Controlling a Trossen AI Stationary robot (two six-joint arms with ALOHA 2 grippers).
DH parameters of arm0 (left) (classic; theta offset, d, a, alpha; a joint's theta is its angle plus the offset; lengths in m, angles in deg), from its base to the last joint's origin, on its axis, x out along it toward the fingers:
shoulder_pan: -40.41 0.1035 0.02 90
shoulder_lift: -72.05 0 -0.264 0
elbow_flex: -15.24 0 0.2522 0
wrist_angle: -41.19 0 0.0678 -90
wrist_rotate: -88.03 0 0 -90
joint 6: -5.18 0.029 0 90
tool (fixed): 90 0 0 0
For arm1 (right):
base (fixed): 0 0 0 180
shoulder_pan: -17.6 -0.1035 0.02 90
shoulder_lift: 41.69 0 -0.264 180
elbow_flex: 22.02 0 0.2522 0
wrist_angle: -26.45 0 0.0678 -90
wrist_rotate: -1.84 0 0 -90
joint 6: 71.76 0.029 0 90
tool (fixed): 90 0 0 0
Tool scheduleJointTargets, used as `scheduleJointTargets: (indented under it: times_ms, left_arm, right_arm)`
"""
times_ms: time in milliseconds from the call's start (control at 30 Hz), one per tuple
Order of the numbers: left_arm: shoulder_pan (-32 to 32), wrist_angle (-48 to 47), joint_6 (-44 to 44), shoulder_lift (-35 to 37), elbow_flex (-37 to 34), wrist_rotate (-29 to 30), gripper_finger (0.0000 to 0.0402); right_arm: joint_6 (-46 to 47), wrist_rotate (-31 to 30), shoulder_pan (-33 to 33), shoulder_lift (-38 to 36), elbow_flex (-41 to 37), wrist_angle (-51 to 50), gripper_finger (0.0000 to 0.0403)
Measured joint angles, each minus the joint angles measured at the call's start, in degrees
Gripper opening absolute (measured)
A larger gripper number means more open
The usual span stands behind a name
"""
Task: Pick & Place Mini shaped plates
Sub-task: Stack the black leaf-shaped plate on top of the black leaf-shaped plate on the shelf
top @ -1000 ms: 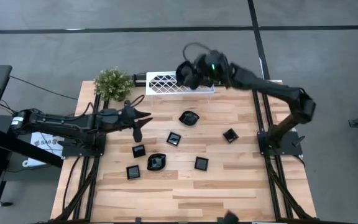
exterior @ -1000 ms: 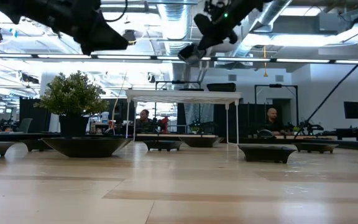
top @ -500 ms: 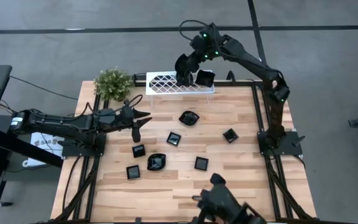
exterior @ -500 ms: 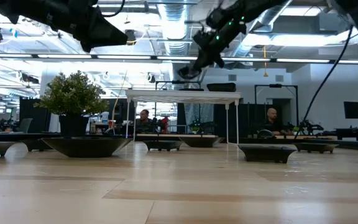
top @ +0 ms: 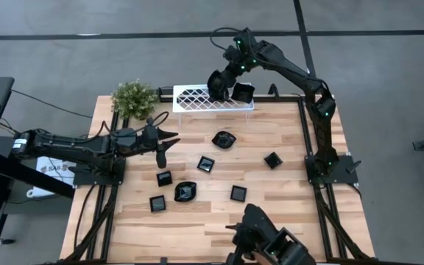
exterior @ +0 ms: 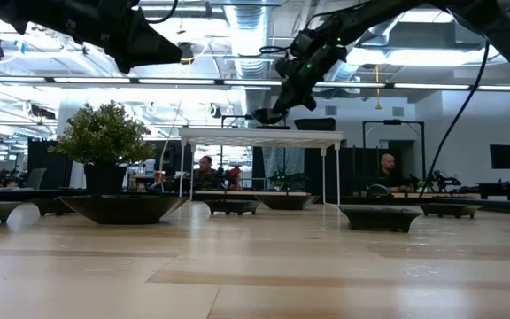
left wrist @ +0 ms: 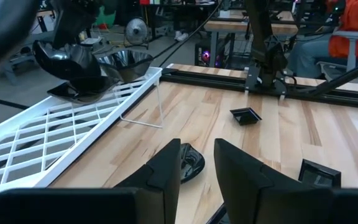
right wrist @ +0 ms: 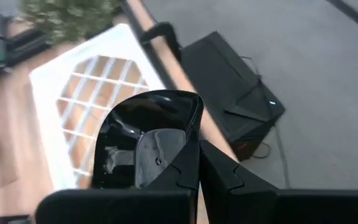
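We see the right gripper [top: 219, 82] reached out over the far edge of the table [top: 271, 213], above the right part of the white rack [top: 193, 98]. Its fingers are closed on the rim of a glossy black plate [right wrist: 145, 140]; the right wrist view shows that plate tilted over the rack's lattice, with the plant [right wrist: 67, 11] beyond. From the low view the gripper [exterior: 277, 108] hangs just above the rack top [exterior: 259, 135]. We cannot tell whether the held plate touches the rack.

One square plate [top: 243, 93] already sits at the rack's right end. In the left wrist view we count two dark dishes on the rack [left wrist: 114, 93] there, just beside the held one.

The left gripper [top: 162, 151] hovers over the table's left side, near the plant [top: 134, 98], fingers [left wrist: 166, 177] set a narrow way apart with nothing between them.

Plates on the table, all apart from one another:
- wavy plate [top: 224, 139], mid-table, near the rack
- small square [top: 272, 160], to the right
- square [top: 206, 164], centre
- square [top: 164, 178], just below the left gripper in the high view
- rounded plate [top: 185, 192], nearer
- square [top: 238, 193], nearer right
- square [top: 157, 203], nearer left

A dark object [top: 271, 243] intrudes at the near edge of the high view; it looks like another robot arm. People sit at desks in the room behind.
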Motion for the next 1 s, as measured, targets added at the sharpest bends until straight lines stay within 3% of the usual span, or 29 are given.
scheduleJointTargets:
  times_ms: [100, 300, 767, 1000]
  left_arm:
    - [0.00, 0.00, 0.00, 0.00, 0.00, 0.00, 0.0099]
    - [0.00, 0.00, 0.00, -0.02, 0.00, 0.00, 0.0099]
    - [0.00, -0.02, 0.00, -0.04, 0.02, 0.00, 0.0099]
    - [0.00, -0.07, -0.02, -0.04, 0.02, -0.69, 0.0099]
  right_arm:
    - [-0.84, 1.66, -0.37, 0.00, 0.00, -1.19, 0.0000]
    - [-2.12, -0.67, -1.79, 0.00, 0.00, -1.07, 0.0010]
    - [-4.56, -4.52, -2.74, 0.00, 0.47, -1.95, 0.0108]
    - [-7.86, -13.88, -6.49, -3.65, 1.73, -5.50, 0.0113]
